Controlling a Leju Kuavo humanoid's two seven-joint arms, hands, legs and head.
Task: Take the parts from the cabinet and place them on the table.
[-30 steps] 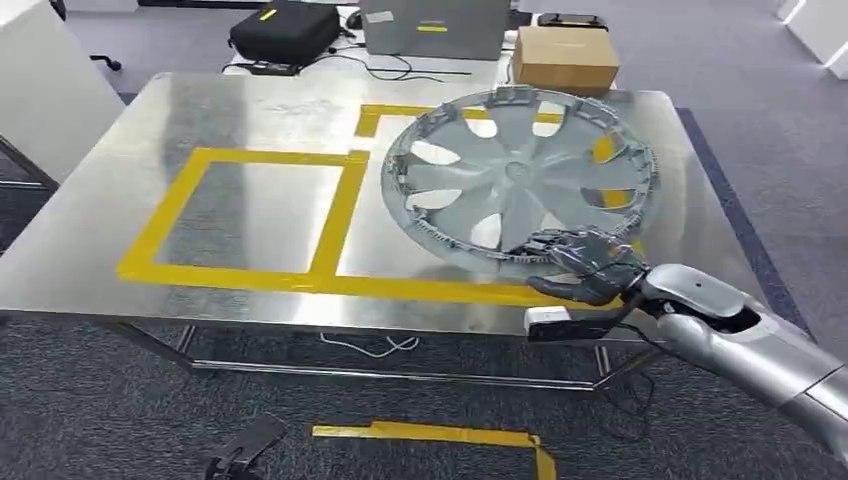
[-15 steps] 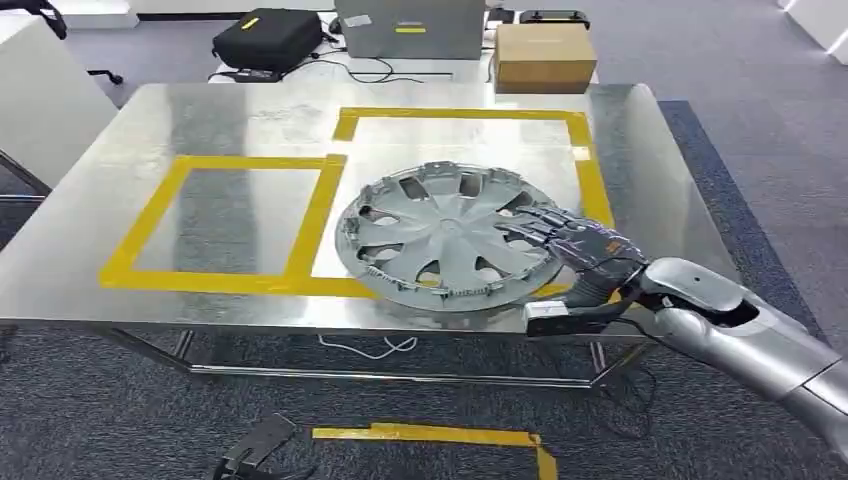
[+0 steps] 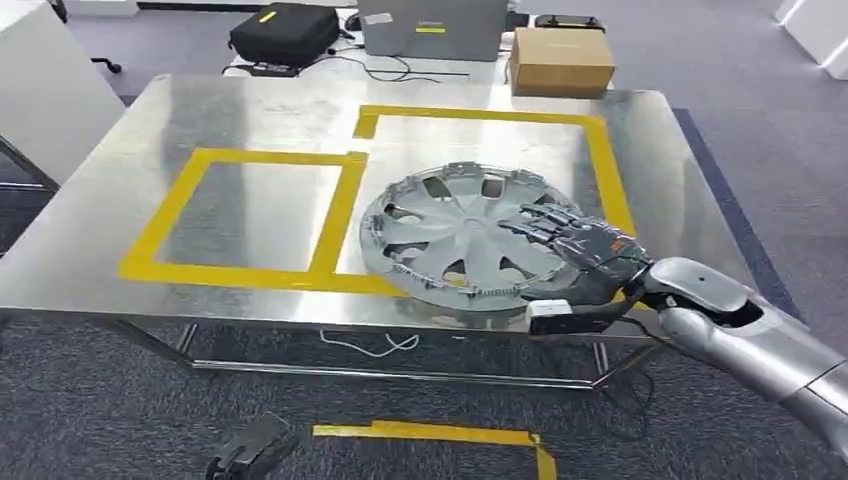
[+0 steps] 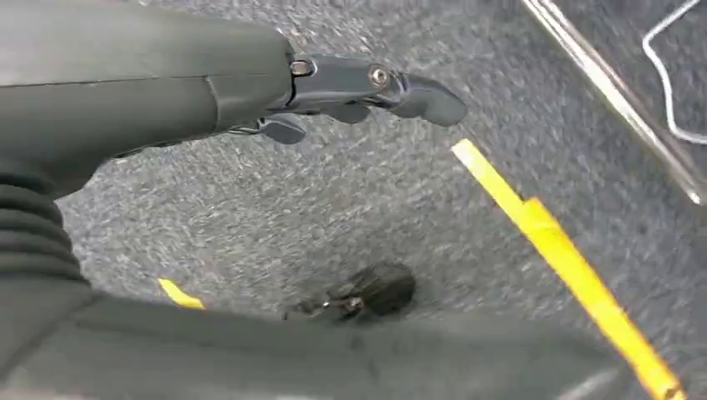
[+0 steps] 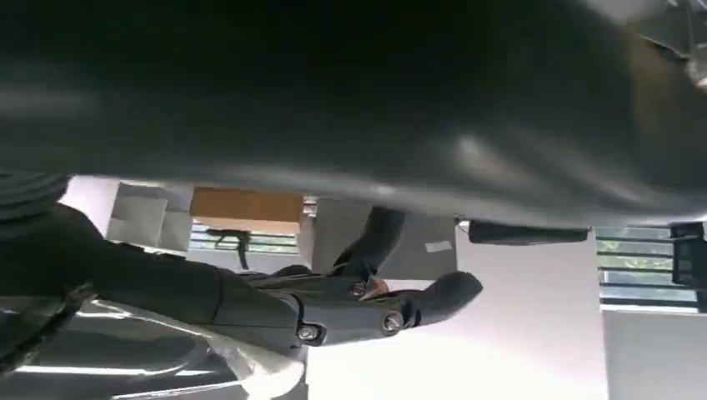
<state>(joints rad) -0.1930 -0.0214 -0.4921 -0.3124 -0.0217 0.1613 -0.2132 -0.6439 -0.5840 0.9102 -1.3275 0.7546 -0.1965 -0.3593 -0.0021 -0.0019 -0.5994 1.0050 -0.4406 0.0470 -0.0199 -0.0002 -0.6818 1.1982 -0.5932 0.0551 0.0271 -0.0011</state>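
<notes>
A grey wheel cover (image 3: pixel 460 240) lies almost flat on the steel table (image 3: pixel 250 110), inside the right-hand yellow tape frame (image 3: pixel 610 170) and across that frame's front strip. My right hand (image 3: pixel 585 255) grips its right rim, fingers spread over the top and the thumb underneath. In the right wrist view a dark part of my own hand looms across the top. Over the carpet beside the table hangs my left hand (image 4: pixel 350 83), fingers straight and holding nothing.
A second yellow tape frame (image 3: pixel 200 160) marks the table's left half. A cardboard box (image 3: pixel 561 60), a grey case (image 3: pixel 435 28) and a black bag (image 3: pixel 285 32) sit beyond the far edge. A white cabinet (image 3: pixel 45 90) stands at the left. Yellow tape (image 3: pixel 430 433) marks the floor.
The wheel cover came down from a steep tilt at the far right to almost flat near the front edge, my right hand still on its rim. The camera shifted slightly.
</notes>
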